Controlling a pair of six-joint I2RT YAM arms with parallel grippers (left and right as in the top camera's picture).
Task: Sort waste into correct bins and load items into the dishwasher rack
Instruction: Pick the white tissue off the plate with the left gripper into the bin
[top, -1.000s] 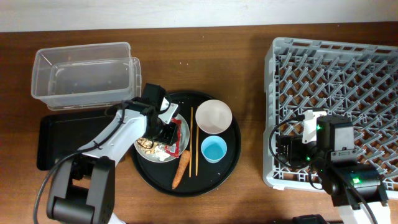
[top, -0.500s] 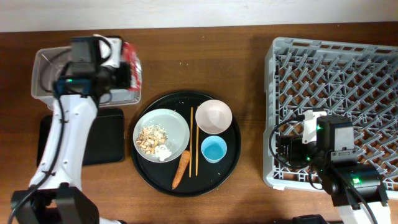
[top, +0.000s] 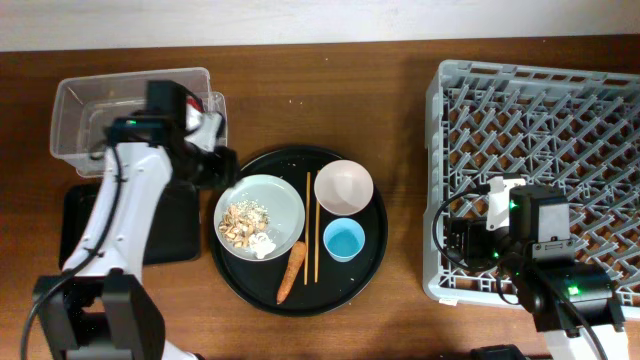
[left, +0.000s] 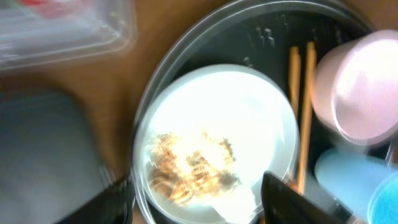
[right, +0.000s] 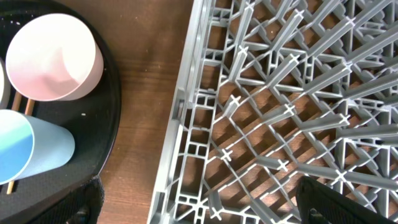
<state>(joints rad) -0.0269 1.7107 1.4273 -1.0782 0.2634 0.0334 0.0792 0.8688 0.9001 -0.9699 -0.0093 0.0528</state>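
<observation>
Right pincer spread wide, left part open, wrapper in the tub

Not even the overhead view takes in the whole dishwasher rack (top: 540, 130), at the table's right end. The right wrist view shows just its left wall and pegs, with the right gripper (right: 199, 185) wide open over that edge, holding nothing. The round black tray (top: 365, 260) sits mid-table, the clear tub (top: 85, 125) at the back left, and the flat black tray (top: 80, 230) in front of it. From above, the left gripper (top: 218, 166) does not show its gap; the left wrist view — blurred — shows its fingers partway apart above the plate (left: 236, 112), empty. On the plate lie food scraps (top: 238, 220) and white paper (top: 263, 244). Bowl (top: 343, 186), cup (top: 344, 240), carrot (top: 291, 272) and chopsticks (top: 308, 215) lie to its right on the round tray. The red wrapper (top: 207, 103) rests in the tub's right end. Brown wooden table (top: 400, 100) — pale wall (top: 300, 20) behind
</observation>
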